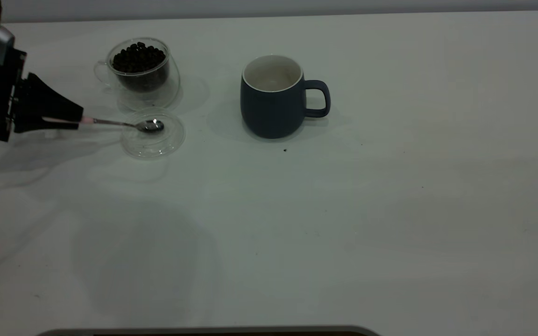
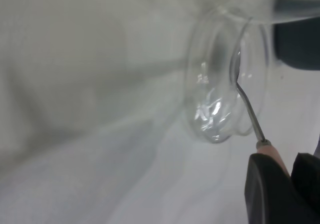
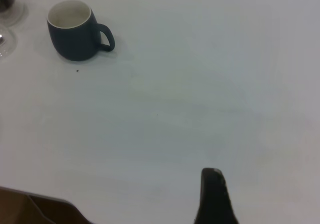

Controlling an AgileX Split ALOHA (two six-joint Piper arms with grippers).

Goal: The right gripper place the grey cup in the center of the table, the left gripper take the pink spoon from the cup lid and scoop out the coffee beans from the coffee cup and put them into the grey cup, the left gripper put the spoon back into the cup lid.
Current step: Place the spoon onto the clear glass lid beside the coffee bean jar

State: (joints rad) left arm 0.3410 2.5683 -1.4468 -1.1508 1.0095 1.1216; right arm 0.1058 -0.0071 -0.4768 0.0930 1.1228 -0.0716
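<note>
The grey cup (image 1: 272, 98) stands upright near the table's middle, handle to the right, and nothing shows inside it; it also shows in the right wrist view (image 3: 75, 31). The glass coffee cup (image 1: 140, 70) holds dark beans at the far left. The clear cup lid (image 1: 153, 133) lies in front of it. My left gripper (image 1: 78, 121) is shut on the pink handle of the spoon (image 1: 124, 123), whose metal bowl lies over the lid. The left wrist view shows the gripper (image 2: 286, 164), the spoon (image 2: 247, 106) and the lid (image 2: 220, 78). Of my right gripper only one dark finger (image 3: 214, 196) shows, far from the cup.
The table's near edge (image 1: 203, 330) runs along the bottom of the exterior view. A small dark speck (image 1: 285, 150) lies just in front of the grey cup. The right arm is out of the exterior view.
</note>
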